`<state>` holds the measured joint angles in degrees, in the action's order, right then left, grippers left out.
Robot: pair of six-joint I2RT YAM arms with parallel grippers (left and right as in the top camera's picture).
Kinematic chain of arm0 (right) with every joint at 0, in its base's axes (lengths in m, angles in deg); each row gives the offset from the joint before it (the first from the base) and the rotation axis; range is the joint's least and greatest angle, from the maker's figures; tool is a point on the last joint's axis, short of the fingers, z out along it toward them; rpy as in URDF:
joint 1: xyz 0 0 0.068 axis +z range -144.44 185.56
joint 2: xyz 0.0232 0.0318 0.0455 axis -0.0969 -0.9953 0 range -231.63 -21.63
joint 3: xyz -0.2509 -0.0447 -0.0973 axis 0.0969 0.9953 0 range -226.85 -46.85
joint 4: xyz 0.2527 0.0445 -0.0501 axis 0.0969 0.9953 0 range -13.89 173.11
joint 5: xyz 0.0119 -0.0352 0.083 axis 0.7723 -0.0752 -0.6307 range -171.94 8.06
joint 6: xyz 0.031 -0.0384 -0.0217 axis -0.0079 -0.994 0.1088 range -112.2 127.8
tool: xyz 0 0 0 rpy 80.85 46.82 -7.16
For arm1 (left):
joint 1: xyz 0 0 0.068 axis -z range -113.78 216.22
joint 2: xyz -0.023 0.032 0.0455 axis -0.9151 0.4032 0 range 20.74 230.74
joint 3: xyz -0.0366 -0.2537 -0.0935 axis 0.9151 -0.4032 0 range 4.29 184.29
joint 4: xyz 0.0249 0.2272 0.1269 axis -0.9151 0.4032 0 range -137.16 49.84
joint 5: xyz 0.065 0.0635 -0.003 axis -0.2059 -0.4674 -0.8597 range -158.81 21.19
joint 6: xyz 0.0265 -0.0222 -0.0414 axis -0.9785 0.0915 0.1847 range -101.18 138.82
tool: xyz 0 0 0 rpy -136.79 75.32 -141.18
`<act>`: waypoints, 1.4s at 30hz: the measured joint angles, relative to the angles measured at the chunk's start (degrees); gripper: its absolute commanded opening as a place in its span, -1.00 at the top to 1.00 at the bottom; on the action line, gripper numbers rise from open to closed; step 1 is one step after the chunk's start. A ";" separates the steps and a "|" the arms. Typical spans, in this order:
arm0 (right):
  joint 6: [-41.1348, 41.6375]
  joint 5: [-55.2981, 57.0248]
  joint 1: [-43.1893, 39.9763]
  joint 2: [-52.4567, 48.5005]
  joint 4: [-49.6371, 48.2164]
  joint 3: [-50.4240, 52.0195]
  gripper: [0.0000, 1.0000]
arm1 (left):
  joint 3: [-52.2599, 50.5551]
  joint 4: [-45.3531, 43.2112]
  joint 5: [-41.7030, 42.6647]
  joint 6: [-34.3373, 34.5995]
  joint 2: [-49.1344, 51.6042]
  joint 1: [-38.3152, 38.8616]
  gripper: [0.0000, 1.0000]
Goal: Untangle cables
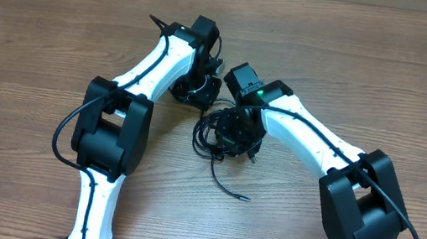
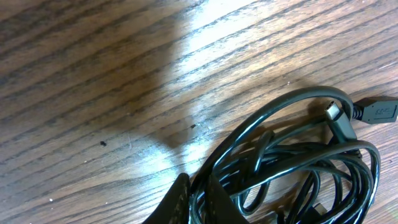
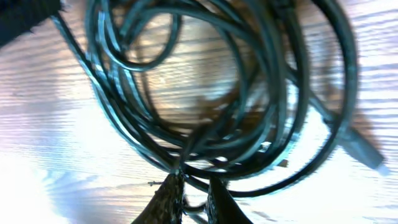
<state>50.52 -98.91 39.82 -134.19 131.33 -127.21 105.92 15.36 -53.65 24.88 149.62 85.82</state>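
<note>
Barely started. The cables (image 1: 224, 134) sit as one knotted coil mid-worktop (image 1: 38, 42), between my two arms, loops stacked on loops and nothing separated out. One loose end (image 1: 233, 193) trails clear of the pile, toward my base, and another sticks out by my right claw. A small plug (image 2: 334, 111) lies on top of the coil in the left wrist view. All of it is left to do: pull the strands apart and lay each one out singly.

Left claw (image 2: 198, 200): clenched, with a strand from the coil's edge pinched between the tips, low over the wood.

Right claw (image 3: 194, 198): tips set narrow at the coil's rim, a strand running between them — still part open, not yet a grip.

My call: only the left claw holds a strand, so closing the right comes next.
</note>
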 measured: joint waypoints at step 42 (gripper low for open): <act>-8.94 -0.15 -2.64 -1.79 5.09 -9.55 0.93 | -0.57 -3.26 1.07 0.22 0.04 2.19 0.68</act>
<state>41.58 -99.06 37.18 -135.98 136.42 -136.76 105.35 12.10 -52.58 25.10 149.66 88.00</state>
